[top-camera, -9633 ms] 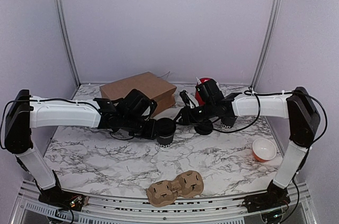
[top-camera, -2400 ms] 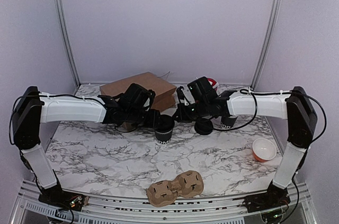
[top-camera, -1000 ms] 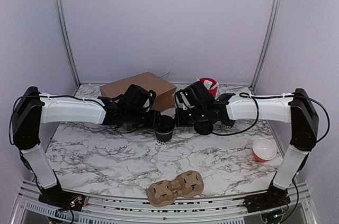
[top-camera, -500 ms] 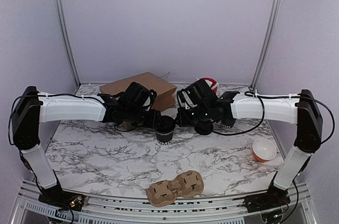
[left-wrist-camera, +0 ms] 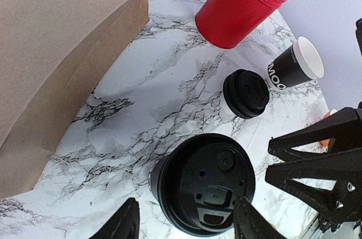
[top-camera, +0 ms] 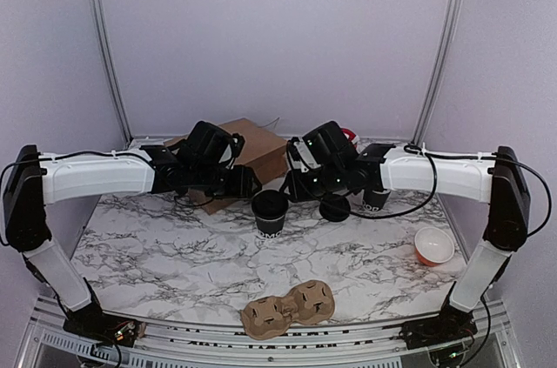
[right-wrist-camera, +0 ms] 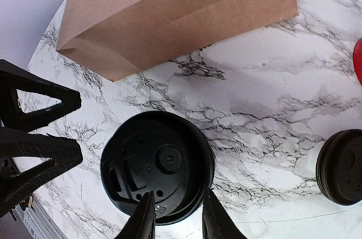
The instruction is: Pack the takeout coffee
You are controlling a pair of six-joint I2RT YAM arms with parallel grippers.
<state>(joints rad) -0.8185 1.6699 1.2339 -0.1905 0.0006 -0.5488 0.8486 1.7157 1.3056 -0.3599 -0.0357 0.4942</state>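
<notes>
The takeout coffee [top-camera: 271, 211], a black cup with its black lid on, stands free mid-table. In the left wrist view the takeout coffee [left-wrist-camera: 203, 191] sits below and between my left gripper's wide-open fingers, which do not touch it. In the top view my left gripper [top-camera: 240, 184] hangs just left of the cup. My right gripper [top-camera: 296, 184] hovers just right of it. In the right wrist view the lid [right-wrist-camera: 158, 165] lies just past my right gripper [right-wrist-camera: 178, 222], whose fingers are slightly apart and hold nothing.
A brown paper bag [top-camera: 235, 146] lies behind the cup. A red tub of sachets [left-wrist-camera: 235, 7], a spare black lid [top-camera: 335, 207] and a twin black cup [top-camera: 376, 198] stand to the right. An orange bowl [top-camera: 433, 246] is far right. A cardboard cup carrier [top-camera: 289, 307] sits at the front.
My left gripper has let go of the cup and drawn back up and to the left. The right gripper has lifted a little off the lid. The cup has stayed in place.
</notes>
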